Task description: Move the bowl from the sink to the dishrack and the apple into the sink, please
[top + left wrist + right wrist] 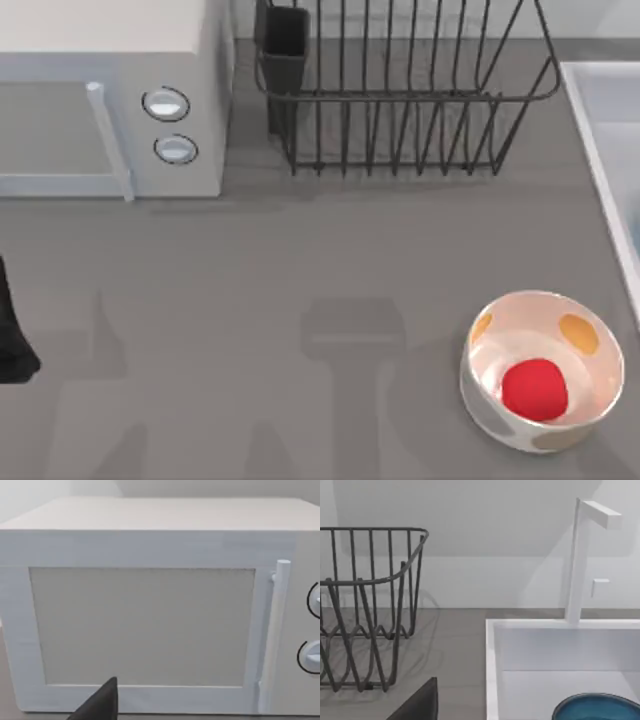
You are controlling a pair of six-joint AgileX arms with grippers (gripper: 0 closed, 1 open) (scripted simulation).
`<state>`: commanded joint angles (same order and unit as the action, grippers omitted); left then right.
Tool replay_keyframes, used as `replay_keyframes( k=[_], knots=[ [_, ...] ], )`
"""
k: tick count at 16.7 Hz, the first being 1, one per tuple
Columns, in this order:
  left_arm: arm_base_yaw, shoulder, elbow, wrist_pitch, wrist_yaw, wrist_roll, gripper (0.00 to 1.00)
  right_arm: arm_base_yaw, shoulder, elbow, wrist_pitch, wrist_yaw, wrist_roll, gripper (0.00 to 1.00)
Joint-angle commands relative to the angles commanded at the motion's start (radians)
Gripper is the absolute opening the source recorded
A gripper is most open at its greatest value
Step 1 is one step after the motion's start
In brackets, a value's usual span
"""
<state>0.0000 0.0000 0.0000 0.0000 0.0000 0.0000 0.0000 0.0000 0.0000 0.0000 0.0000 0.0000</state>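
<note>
At the near right of the grey tabletop [300,260] stands a glossy white bowl with orange spots [590,310], and the apple [534,388] lies inside it, its lower edge hidden by the bowl's near wall. At the left edge a dark piece of the left arm [12,335] is cut off by the frame; a black wedge of the left tool [97,705] shows in the left wrist view, and I cannot tell its state. The right tool [420,702] is likewise a dark sliver, state unclear. Farther right, the sink [492,675] holds the bowl [597,707], of which just the far rim shows, with a white tap [577,560] behind. Far left sits the microwave [110,100], and beside it the dishrack [400,90], its top cut off
</note>
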Motion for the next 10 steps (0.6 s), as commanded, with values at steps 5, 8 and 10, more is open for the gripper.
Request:
replay_keyframes(
  k=[5,8,10],
  knots=[
    [0.000,0.000,0.000,0.000,0.000,0.000,1.00,-0.010,0.054,0.055,-0.023,0.005,-0.013,1.00],
    [0.000,0.000,0.000,0.000,0.000,0.000,1.00,-0.034,0.208,0.204,-0.085,0.011,-0.045,1.00],
    [0.000,0.000,0.000,0.000,0.000,0.000,1.00,-0.054,0.362,0.345,-0.144,0.015,-0.074,1.00]
  ],
)
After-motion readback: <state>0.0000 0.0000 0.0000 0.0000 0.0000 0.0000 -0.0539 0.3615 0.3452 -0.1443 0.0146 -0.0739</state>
